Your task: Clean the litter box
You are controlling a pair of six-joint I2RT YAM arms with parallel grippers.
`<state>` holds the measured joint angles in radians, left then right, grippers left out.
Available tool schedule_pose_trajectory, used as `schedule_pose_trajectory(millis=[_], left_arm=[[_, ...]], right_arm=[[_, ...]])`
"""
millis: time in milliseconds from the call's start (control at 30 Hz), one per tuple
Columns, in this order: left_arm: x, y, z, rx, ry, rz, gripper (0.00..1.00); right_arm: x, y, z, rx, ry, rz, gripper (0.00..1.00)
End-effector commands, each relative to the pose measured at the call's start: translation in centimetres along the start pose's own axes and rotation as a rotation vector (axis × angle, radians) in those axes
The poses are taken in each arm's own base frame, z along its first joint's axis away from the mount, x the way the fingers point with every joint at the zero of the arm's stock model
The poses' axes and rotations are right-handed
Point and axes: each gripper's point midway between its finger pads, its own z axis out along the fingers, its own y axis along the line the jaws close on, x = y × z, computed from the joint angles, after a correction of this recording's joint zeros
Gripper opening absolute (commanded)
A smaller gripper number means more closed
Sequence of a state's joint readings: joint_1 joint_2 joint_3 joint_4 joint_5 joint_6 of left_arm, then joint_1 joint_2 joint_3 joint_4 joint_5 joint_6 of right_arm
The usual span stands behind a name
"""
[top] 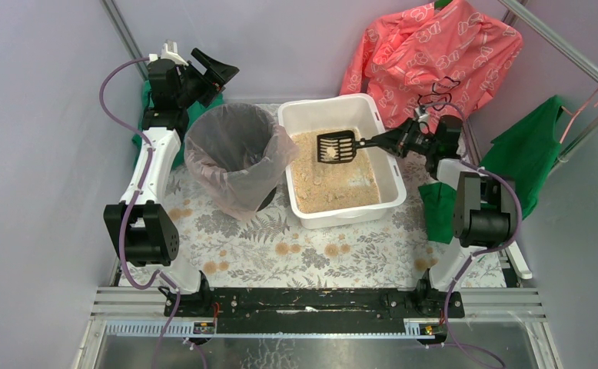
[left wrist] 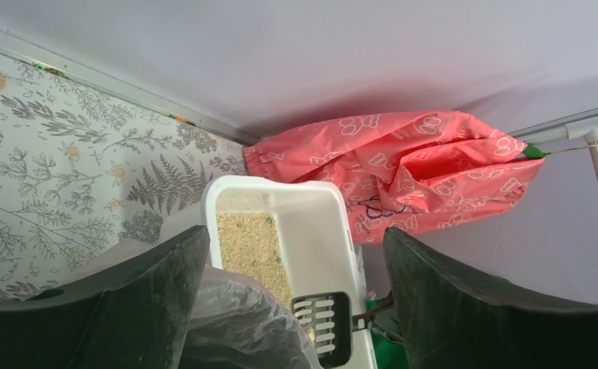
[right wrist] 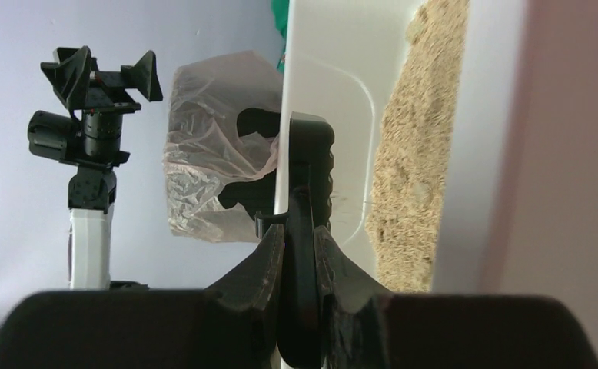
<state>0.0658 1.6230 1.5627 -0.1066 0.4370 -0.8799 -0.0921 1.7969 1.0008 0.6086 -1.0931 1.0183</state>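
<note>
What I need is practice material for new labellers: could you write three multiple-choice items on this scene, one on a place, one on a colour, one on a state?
1. Where is the head of the black scoop?
A. Inside the bag-lined bin
B. Over the sand in the litter box
C. On the floral table cover

2. What colour is the patterned garment hanging behind the litter box?
A. Coral pink with white print
B. Plain blue
C. Yellow

3. How is the right gripper?
A. Open and empty
B. Shut on nothing
C. Shut on the scoop's handle

Answers: 1 B, the top view shows the slotted head above the tan granules; 2 A, seen in the top and left wrist views; 3 C, the right wrist view shows both fingers pressed against the handle.
</note>
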Motion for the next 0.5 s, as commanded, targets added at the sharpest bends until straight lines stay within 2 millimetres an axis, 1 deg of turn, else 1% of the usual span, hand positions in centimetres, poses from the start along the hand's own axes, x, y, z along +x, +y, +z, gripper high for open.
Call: schedule_pose_trajectory(millis=[0, 33, 67, 100, 133, 200, 233, 267, 300, 333, 367, 467], left_arm=[[-0.7, -1.4, -0.8, 0.033, -0.033, 0.045, 0.91], [-0.6, -1.3, -0.7, 0.037, -0.028, 0.038, 0.91], [-0.5, -1.2, -0.5, 0.042, -0.025, 0.028, 0.91], [-0.5, -1.4, -0.5, 0.05, -0.026, 0.022, 0.91], [-0.5, -1.6, -0.5, 0.053, -0.026, 0.022, 0.91], [-0.6, -1.7, -0.7, 0.052, -0.029, 0.031, 0.91], [-0.6, -1.6, -0.8, 0.047, -0.028, 0.036, 0.91], [-0.6, -1.5, -0.8, 0.042, -0.027, 0.038, 0.91], [-0.5, -1.3, -0.7, 0.04, -0.025, 0.034, 0.91], [-0.3, -1.3, -0.6, 0.045, -0.02, 0.027, 0.91], [-0.2, -1.2, -0.6, 0.049, -0.017, 0.02, 0.91], [-0.3, -1.5, -0.8, 0.054, -0.022, 0.028, 0.91]], right_arm=[[0.2, 2.1, -0.2, -0.013, 0.019, -0.11, 0.0], [1.3, 2.5, 1.0, -0.006, 0.063, -0.132, 0.0], [2.2, 2.4, 1.5, 0.026, 0.092, -0.14, 0.0], [2.1, 2.6, 1.6, 0.041, 0.086, -0.171, 0.0], [1.5, 2.7, 1.1, 0.046, 0.052, -0.188, 0.0], [0.4, 2.5, -0.2, 0.03, -0.014, -0.138, 0.0], [0.3, 2.5, -0.4, 0.013, -0.021, -0.125, 0.0], [0.6, 2.4, -0.1, 0.007, -0.003, -0.117, 0.0], [1.7, 2.7, 0.8, -0.003, 0.046, -0.119, 0.0], [2.2, 2.8, 1.3, 0.0, 0.071, -0.135, 0.0], [2.3, 2.8, 1.4, 0.01, 0.071, -0.141, 0.0], [0.5, 2.6, -0.3, 0.02, -0.012, -0.125, 0.0]])
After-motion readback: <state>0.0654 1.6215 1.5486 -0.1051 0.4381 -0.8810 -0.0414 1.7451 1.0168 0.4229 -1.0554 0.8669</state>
